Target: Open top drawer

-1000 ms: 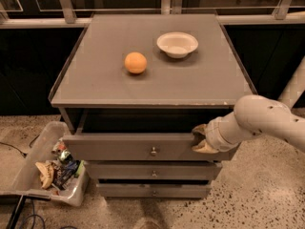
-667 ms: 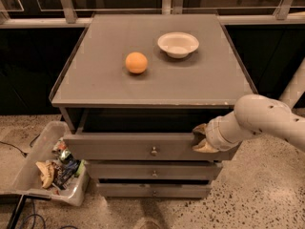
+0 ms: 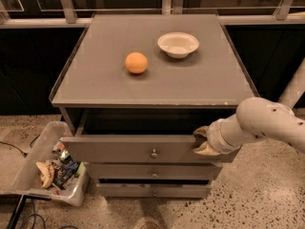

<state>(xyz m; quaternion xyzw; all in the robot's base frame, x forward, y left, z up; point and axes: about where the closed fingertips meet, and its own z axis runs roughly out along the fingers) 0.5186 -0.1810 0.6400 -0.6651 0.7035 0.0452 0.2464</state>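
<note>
The top drawer (image 3: 128, 149) of the grey cabinet is pulled out a little, its flat front with a small round knob (image 3: 154, 153) standing forward of the cabinet top. A dark gap shows above it. My gripper (image 3: 202, 140) sits at the right end of the drawer front, its fingers hooked over the top edge. My white arm (image 3: 267, 125) comes in from the right. Two narrower drawer fronts (image 3: 153, 172) lie below, the middle one slightly forward of the bottom one.
An orange (image 3: 136, 62) and a white bowl (image 3: 177, 44) sit on the cabinet top (image 3: 95, 80). A plastic bin (image 3: 28, 171) with snack packets stands on the speckled floor at the left. Cables lie at the bottom left.
</note>
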